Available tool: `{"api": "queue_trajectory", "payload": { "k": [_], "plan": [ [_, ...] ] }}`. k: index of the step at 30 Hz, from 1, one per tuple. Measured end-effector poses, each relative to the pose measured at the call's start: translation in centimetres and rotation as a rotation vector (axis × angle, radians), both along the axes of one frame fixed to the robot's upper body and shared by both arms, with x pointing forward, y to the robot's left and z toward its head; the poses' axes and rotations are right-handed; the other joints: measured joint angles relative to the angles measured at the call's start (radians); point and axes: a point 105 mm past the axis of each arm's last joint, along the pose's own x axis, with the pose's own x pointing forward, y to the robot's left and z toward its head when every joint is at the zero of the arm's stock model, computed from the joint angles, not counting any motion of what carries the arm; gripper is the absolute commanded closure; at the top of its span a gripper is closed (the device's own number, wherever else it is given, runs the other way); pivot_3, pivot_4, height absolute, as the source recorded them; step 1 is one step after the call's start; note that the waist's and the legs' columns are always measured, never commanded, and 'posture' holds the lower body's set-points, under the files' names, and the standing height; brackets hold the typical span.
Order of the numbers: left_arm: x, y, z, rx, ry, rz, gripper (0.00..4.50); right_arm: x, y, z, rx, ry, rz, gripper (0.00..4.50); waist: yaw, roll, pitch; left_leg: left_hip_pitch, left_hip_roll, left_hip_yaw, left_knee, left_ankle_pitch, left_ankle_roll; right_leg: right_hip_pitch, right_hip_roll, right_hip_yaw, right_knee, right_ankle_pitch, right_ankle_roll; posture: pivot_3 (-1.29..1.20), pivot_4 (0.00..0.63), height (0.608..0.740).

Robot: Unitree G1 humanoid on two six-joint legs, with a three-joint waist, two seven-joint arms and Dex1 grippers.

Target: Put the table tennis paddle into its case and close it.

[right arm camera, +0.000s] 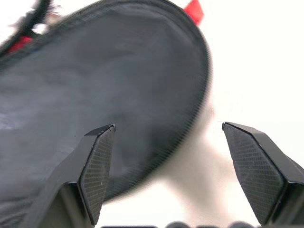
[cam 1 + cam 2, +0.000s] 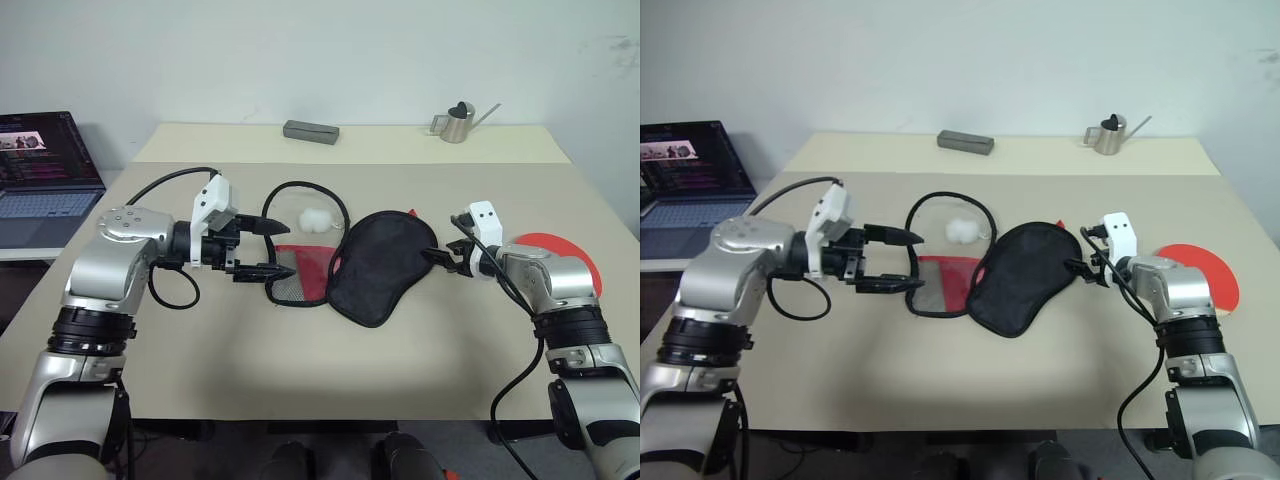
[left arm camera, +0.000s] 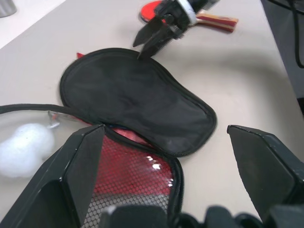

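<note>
Your case [image 2: 381,264] lies unzipped mid-table, its black flap running from the far right down toward the near left, wide end far. The red mesh half [image 2: 300,275] lies beside it on the left, near the white pom-pom [image 2: 317,219]. Your paddle [image 2: 1202,279] rests on the table's right side behind the right arm, handle pointing toward the table's near edge. Your left gripper [image 2: 262,248] hovers spread and empty by the mesh half. Your right gripper [image 3: 148,39] stands parted at the flap's wide rim, grasping nothing.

Case [image 2: 380,265] unzipped, black flap open, mid-table; red paddle [image 2: 1205,270] flat at right edge
</note>
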Motion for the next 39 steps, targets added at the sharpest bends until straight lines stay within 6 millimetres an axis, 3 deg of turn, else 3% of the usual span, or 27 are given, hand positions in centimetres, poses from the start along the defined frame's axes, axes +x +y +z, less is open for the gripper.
{"api": "queue_trajectory", "payload": {
  "k": [14, 17, 27, 39],
  "plan": [
    [-0.6, -0.2, 0.0, 0.020, 0.006, -0.032, 0.00, -0.5, 1.8, -0.5, 0.063, 0.077, 0.030, 0.57, -0.002, 0.000, 0.000, 0.000, 0.000, 0.000, 0.000, 0.000, 0.000, 0.000, 0.000, 0.000, 0.000, 0.000, 0.000, 0.00, 0.150, 0.740],
    [-0.7, -0.2, 0.1, 0.021, 0.004, -0.035, 0.00, -0.4, 1.7, -0.6, 0.064, 0.082, 0.023, 1.12, -0.003, 0.000, 0.000, 0.000, 0.000, 0.000, 0.000, 0.000, 0.000, 0.000, 0.000, 0.000, 0.000, 0.000, 0.000, 0.00, 0.150, 0.740],
    [-1.0, -0.3, 0.2, 0.036, -0.005, -0.049, 0.00, 0.2, 0.9, -1.0, 0.070, 0.091, -0.001, 4.44, -0.010, 0.000, 0.000, 0.000, 0.000, 0.000, 0.000, 0.000, 0.000, 0.000, 0.000, 0.000, 0.000, 0.000, 0.000, 0.00, 0.150, 0.740],
    [-1.7, -0.7, -0.5, 0.017, 0.014, -0.049, 0.00, 1.9, 1.1, -0.2, -0.005, 0.055, 0.041, 4.48, -0.018, 0.000, 0.000, -0.001, 0.000, 0.000, 0.000, 0.000, 0.000, 0.000, 0.000, 0.000, 0.000, 0.000, 0.000, 0.00, 0.150, 0.740]
  ]
}}
